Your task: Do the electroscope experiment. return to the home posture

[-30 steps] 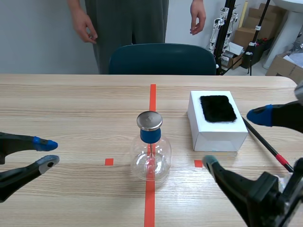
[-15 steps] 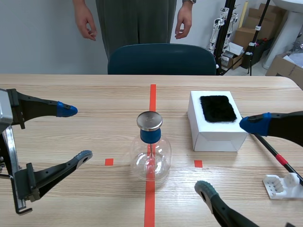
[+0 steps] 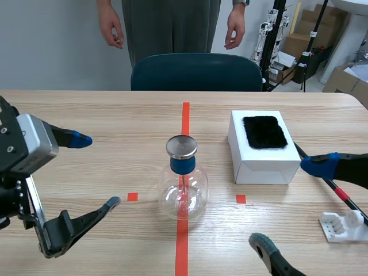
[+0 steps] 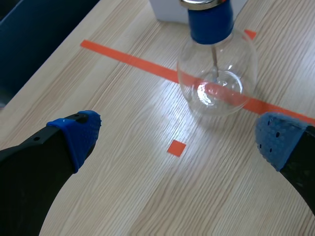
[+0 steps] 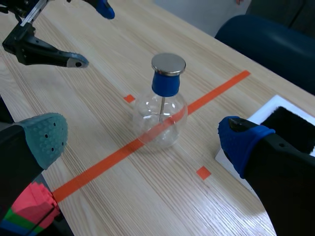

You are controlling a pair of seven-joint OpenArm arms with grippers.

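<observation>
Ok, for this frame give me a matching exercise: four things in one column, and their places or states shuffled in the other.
Things:
1 glass flask
2 black fur pad
3 black rod
4 left gripper

Places or states:
A on top of the white box
B open, holding nothing
C standing on the long orange-red tape line
D lying on the table beside the white box

Pairs: 1-C; 2-A; 3-D; 4-B

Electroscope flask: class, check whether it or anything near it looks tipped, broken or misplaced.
Nothing stands out. The flask stands upright on the tape line, intact; the white box sits flat beside it, black pad on top.
</observation>
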